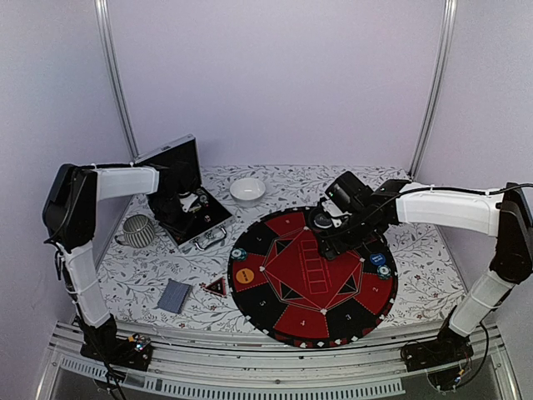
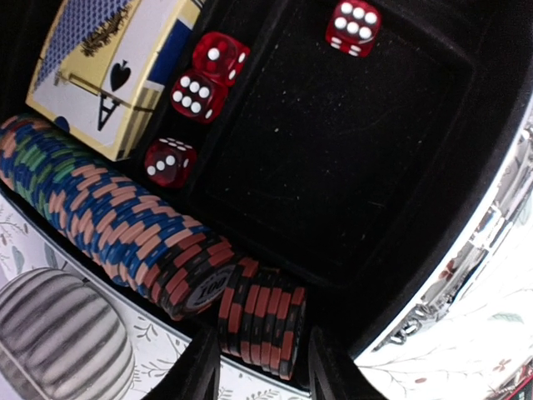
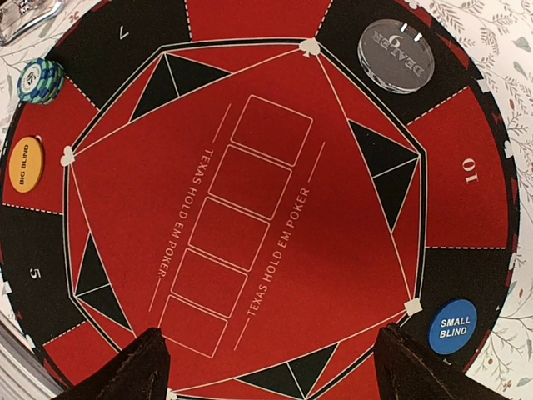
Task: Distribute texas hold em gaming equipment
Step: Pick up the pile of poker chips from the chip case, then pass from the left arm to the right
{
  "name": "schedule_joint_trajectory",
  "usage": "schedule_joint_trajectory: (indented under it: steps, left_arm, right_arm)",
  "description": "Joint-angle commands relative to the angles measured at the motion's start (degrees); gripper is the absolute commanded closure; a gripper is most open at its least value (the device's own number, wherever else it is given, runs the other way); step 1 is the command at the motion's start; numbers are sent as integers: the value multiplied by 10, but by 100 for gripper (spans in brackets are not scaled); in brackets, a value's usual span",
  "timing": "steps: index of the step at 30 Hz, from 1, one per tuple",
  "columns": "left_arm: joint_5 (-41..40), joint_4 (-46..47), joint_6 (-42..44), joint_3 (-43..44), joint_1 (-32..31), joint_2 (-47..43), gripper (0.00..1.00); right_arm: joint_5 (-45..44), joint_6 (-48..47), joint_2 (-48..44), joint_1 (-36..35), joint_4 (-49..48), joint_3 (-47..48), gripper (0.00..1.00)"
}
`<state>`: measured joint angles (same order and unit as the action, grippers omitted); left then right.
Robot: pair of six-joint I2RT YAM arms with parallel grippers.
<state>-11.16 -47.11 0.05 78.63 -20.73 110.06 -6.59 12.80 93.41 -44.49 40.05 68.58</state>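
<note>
The left hand (image 2: pixel 265 337) hangs in the case (image 2: pixel 350 167), fingers either side of a short red-black chip stack (image 2: pixel 262 321); whether they pinch it I cannot tell; a long chip row (image 2: pixel 108 217), dice (image 2: pixel 196 93) and a card box (image 2: pixel 100 67) lie beside it. The right hand (image 3: pixel 268 333) is spread wide above the mat (image 3: pixel 275 208), holding nothing; on the mat sit an orange disc (image 3: pixel 27 164), a blue disc (image 3: pixel 453 327), a dealer disc (image 3: pixel 396 56) and striped chips (image 3: pixel 42 81); grey-blue cards (image 1: pixel 174 295) lie on the table (image 1: pixel 141 267).

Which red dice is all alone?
The die at the top of the left wrist view, alone in the big black compartment. The other three dice cluster beside the card box.
</note>
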Motion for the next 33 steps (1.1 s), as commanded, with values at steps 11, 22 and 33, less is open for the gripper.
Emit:
schedule_joint_trajectory:
  steps: [11, 22, 33]
  left_arm:
    - [34, 21, 7, 1, 12, 15, 88]
    - [27, 4, -20, 31, 6, -89, 100]
    - [281, 129, -183, -7, -58, -256, 100]
  right_arm:
    - [16, -2, 8, 4, 6, 2, 13]
    - [21, 1, -14, 4, 8, 32, 13]
    - [79, -16, -111, -13, -126, 23, 13]
